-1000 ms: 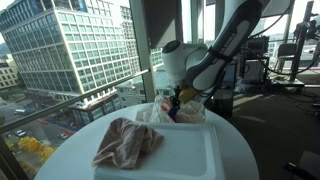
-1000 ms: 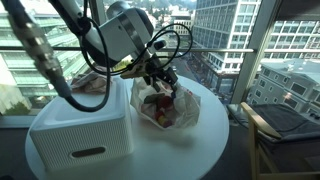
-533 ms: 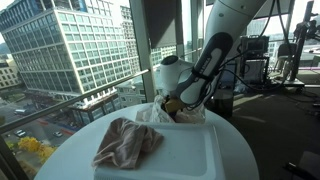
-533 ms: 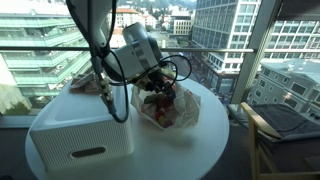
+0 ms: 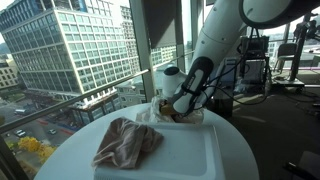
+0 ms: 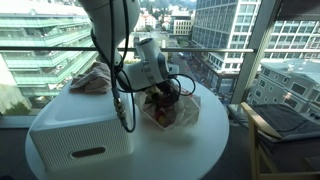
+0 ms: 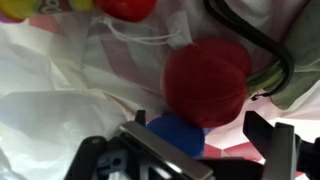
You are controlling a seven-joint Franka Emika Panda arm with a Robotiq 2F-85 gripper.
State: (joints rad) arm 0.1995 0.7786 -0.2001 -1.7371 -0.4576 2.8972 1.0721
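Observation:
My gripper (image 7: 205, 152) is down inside a clear plastic bag (image 6: 175, 110) on the round white table (image 6: 190, 150). Its jaws stand apart and hold nothing. In the wrist view a red ball (image 7: 207, 80) lies just ahead of the fingers, and a blue round object (image 7: 178, 135) sits between them, close to the left finger (image 7: 150, 152). A yellow and a red item show at the top edge of that view. In both exterior views the gripper (image 5: 168, 104) (image 6: 160, 93) is sunk in the bag's opening (image 5: 183, 113), its fingertips hidden by plastic.
A white box (image 6: 80, 135) stands on the table beside the bag, with a crumpled pinkish cloth (image 5: 126, 141) on its lid (image 5: 185, 150). Windows onto city buildings ring the table. A black cable (image 7: 262, 50) curves past the red ball.
The arm has come down and forward, so the gripper has sunk from above the bag into its opening. The bag, box and cloth have stayed put.

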